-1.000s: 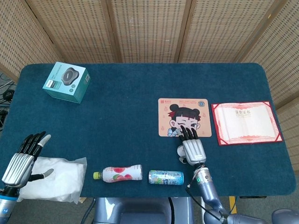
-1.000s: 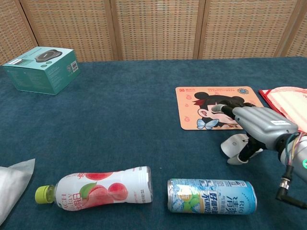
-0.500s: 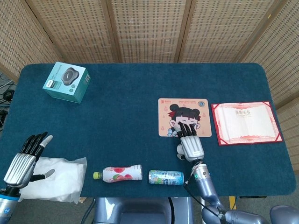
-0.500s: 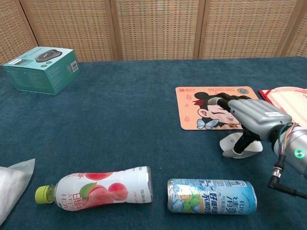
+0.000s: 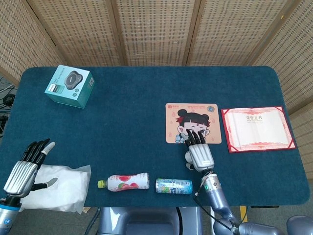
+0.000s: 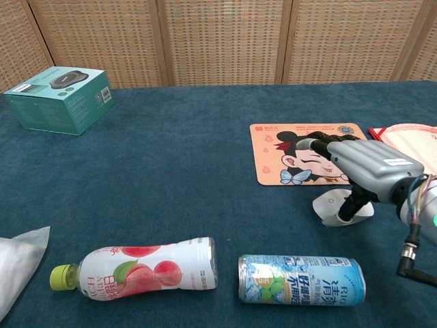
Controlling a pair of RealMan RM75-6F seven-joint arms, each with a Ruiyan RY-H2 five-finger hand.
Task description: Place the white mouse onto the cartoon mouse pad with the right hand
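Note:
The white mouse (image 6: 332, 206) lies on the blue table just in front of the cartoon mouse pad (image 6: 273, 167), near its right corner. My right hand (image 6: 365, 167) hovers over the mouse, fingers stretched forward over the pad's edge and thumb reaching down to the mouse's right side. From the head view the right hand (image 5: 199, 152) covers most of the mouse (image 5: 187, 158), and the mouse pad (image 5: 191, 111) lies just beyond it. My left hand (image 5: 23, 171) is at the table's near left with fingers spread, holding nothing.
A peach drink bottle (image 6: 143, 268) and a blue can (image 6: 300, 279) lie on their sides along the near edge. Beside the pad on the right sits a red-bordered certificate (image 5: 257, 128). A teal box (image 5: 70, 85) stands far left. A white cloth (image 5: 61, 188) lies by the left hand.
The right hand has shifted a little toward the pad and risen slightly. The mouse is still in the same place. The left hand has stayed still.

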